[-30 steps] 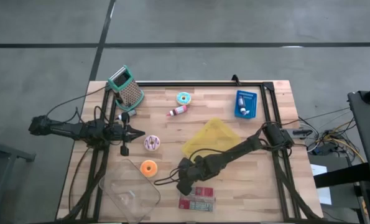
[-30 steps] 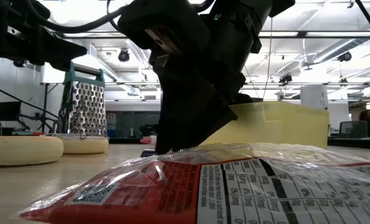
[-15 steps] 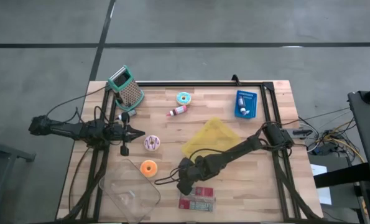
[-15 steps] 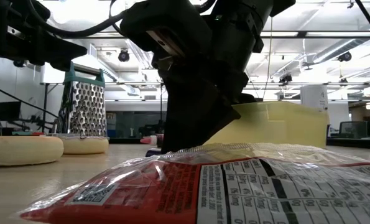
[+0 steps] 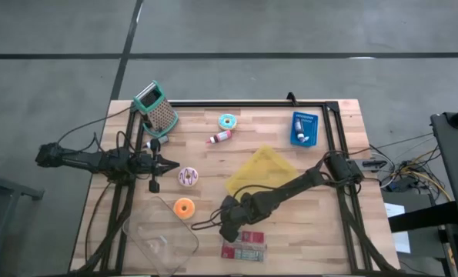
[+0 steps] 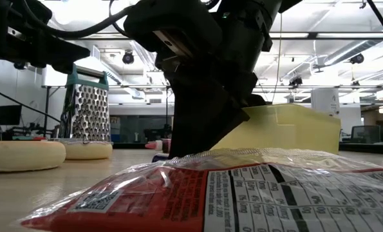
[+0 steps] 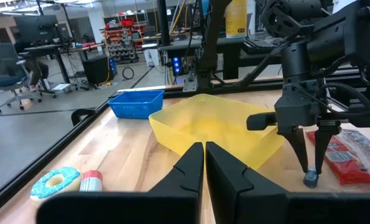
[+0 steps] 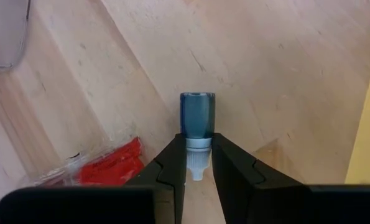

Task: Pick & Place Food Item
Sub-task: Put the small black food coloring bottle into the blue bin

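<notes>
Right gripper (image 8: 197, 163): lowered to the wooden table (image 5: 313, 215) near its front edge, jaws closed on a small blue bottle (image 8: 197, 127) with a white cap, gripped where the body meets the cap. In the left wrist view the bottle (image 7: 310, 180) is seen held on its side between the fingertips, just beside the red snack packet (image 5: 243, 248).

Left gripper (image 7: 204, 163): held over the table's left side, jaws closed, nothing between them.

Yellow tray (image 5: 261, 171): set at mid-table, behind the right gripper.

Clear plastic container (image 5: 161, 238): at the front left corner.

Orange doughnut (image 5: 184, 207): just behind the clear container.

Pink-and-white doughnut (image 5: 188, 177): beside the left gripper.

Teal doughnut (image 5: 227, 121): near the back edge, with a small red-capped bottle (image 5: 220, 138) close by.

Box grater (image 5: 157, 108): at the back left corner.

Blue basket (image 5: 304, 128): at the back right.
</notes>
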Available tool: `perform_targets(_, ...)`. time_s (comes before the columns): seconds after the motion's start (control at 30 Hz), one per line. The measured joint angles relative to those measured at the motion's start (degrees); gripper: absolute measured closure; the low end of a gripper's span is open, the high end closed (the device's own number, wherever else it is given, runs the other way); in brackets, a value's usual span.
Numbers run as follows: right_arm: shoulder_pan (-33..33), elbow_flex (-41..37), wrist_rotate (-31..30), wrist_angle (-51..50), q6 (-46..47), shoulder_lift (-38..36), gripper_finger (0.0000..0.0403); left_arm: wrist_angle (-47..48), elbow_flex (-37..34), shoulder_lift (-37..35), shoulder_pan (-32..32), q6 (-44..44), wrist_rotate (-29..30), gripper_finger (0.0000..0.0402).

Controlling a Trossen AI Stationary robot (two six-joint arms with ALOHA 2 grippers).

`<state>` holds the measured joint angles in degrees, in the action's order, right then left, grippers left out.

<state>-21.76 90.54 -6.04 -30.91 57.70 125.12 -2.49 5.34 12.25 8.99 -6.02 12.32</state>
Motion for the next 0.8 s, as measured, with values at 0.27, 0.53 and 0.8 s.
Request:
perform_targets(0.27,-0.1,1.2,-1.4,-0.6,-2.7,-0.5,0.0340,0.0,0.0,0.0,0.0,0.0,0.0,0.0378)
perform_targets(0.53,-0.1,2.9,-3.9,-0.5,-6.9,-2.2,0.0340,0.0,0.0,0.0,0.0,0.0,0.0,0.0378)
perform_targets(0.8,0.3,3.0,-14.5,-6.6,-8.4,-9.1,0.0340,0.2,0.0,0.0,0.0,0.0,0.0,0.0378)
